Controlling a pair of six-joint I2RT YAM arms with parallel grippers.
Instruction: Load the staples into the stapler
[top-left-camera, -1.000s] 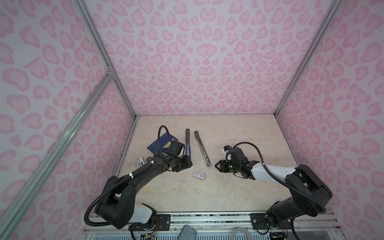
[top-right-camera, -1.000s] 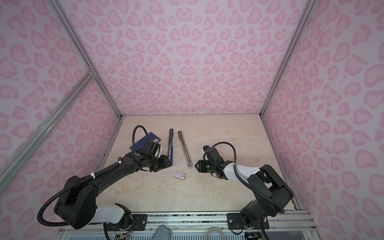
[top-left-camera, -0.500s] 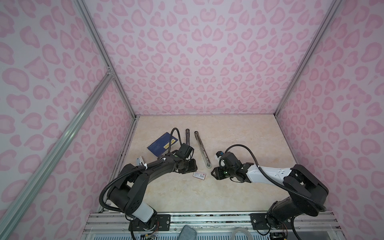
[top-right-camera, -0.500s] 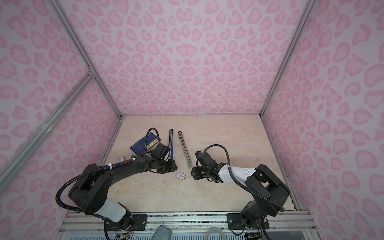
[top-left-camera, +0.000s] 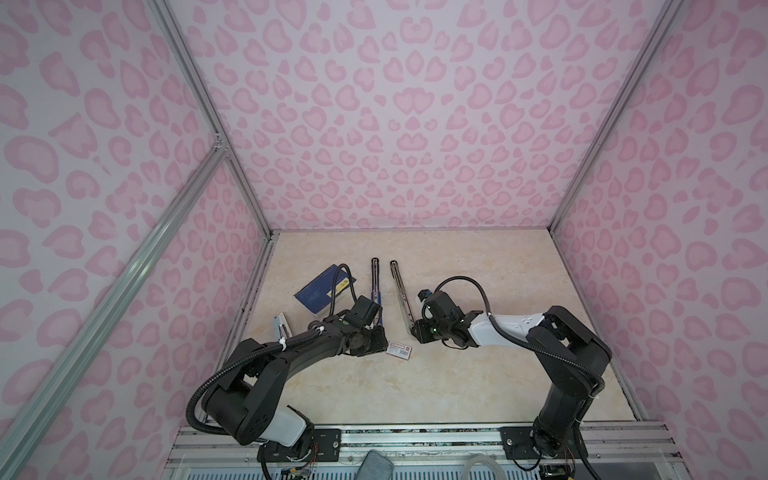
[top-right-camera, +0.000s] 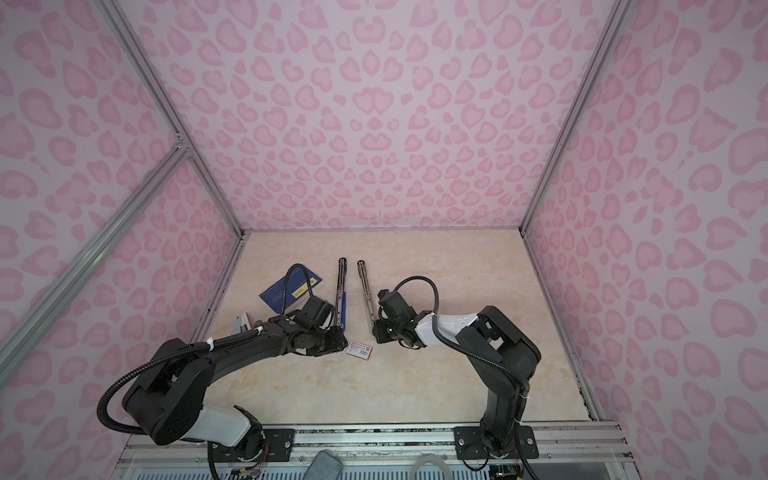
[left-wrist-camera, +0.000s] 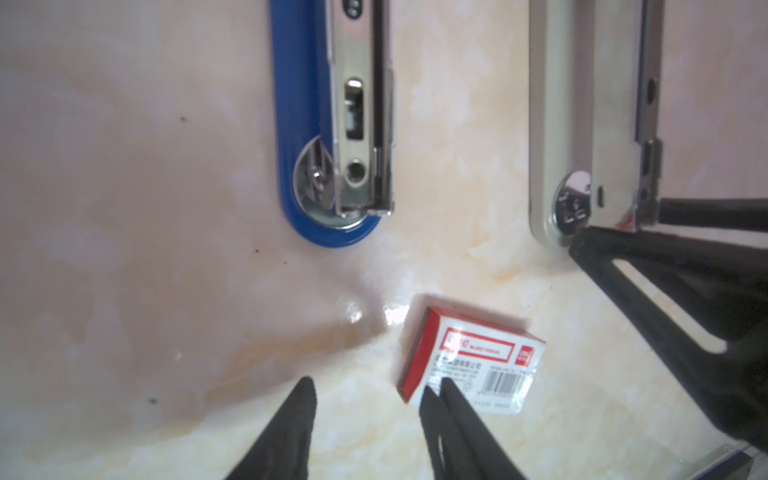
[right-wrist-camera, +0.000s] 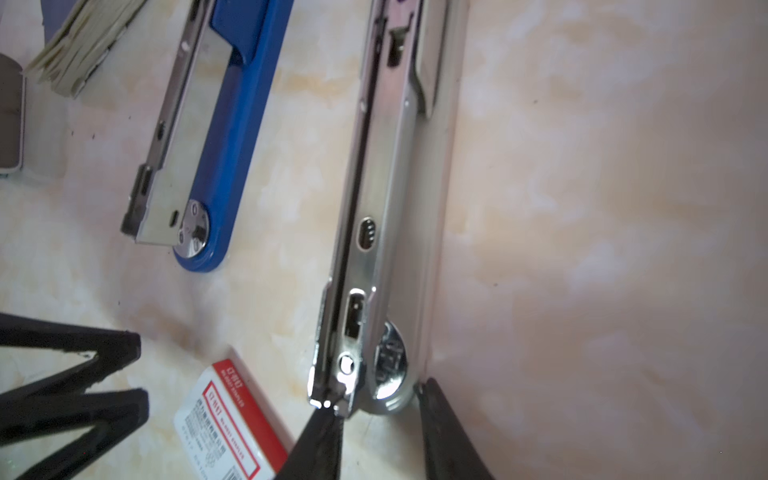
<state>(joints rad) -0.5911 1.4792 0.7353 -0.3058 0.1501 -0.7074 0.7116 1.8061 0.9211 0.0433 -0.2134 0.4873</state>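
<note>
Black right pincer (right-wrist-camera: 374, 397) straddles rounded end of slim chromed stapler (right-wrist-camera: 376, 199).

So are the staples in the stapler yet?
Not yet. Done: the grey stapler looks opened out flat. In hand: the right tool pinches its end; the left tool hangs open by the staple box sleeve. Left: fetch a strip from the staples tray lying apart, slide it in, close up.
</note>
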